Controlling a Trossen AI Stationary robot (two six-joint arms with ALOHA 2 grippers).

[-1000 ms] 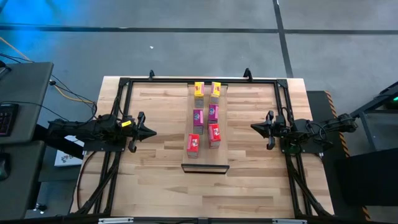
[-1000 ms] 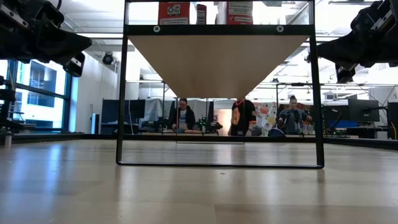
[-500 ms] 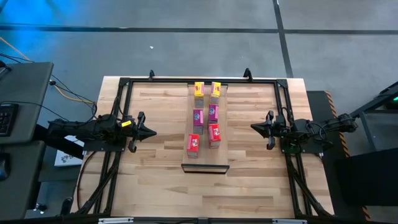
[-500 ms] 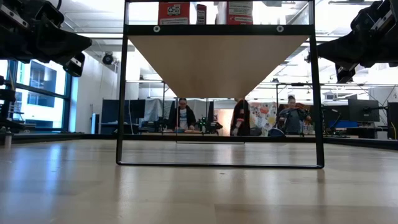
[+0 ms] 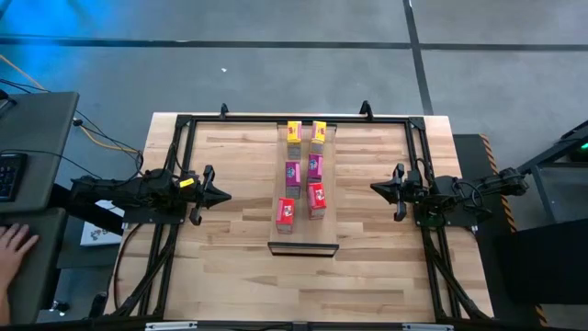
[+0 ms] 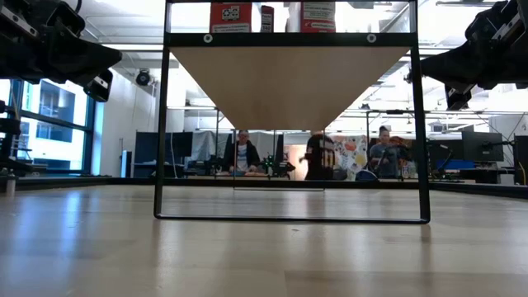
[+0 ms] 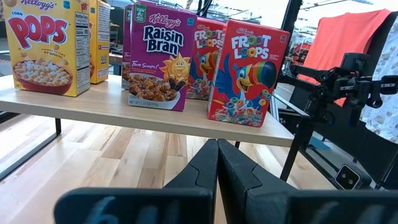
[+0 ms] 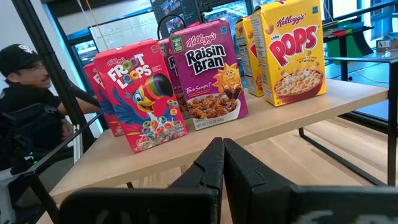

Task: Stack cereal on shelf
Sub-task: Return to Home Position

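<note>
A: How was the bench (image 5: 239,165) laid out?

B: Bare butcher block, with a black frame (image 5: 248,119) running along its left, far and right edges. The shelf (image 5: 306,232) ran near-to-far down the middle, raised above the bench, with its dark front edge at the near end.

A: And the room around it?

B: A wide clear strip of bench lay on each side of the shelf. The left gripper (image 5: 223,195) hovered over the left strip, fingers pressed together on nothing, well apart from the shelf's left edge. The right gripper (image 5: 374,188) mirrored it over the right strip, likewise closed and empty.

A: Where was the cereal?

B: All six boxes stood upright on the shelf in two rows. The yellow pair (image 5: 294,131) was at the far end, the magenta pair (image 5: 293,173) mid-shelf, and the red pair (image 5: 286,212) nearest. The near-left red box sat close to the shelf's left edge, and a bare stretch of board lay at the near end.

A: Anything smaller?

B: A person's hand (image 5: 14,248), beyond the bench's left edge.
</note>
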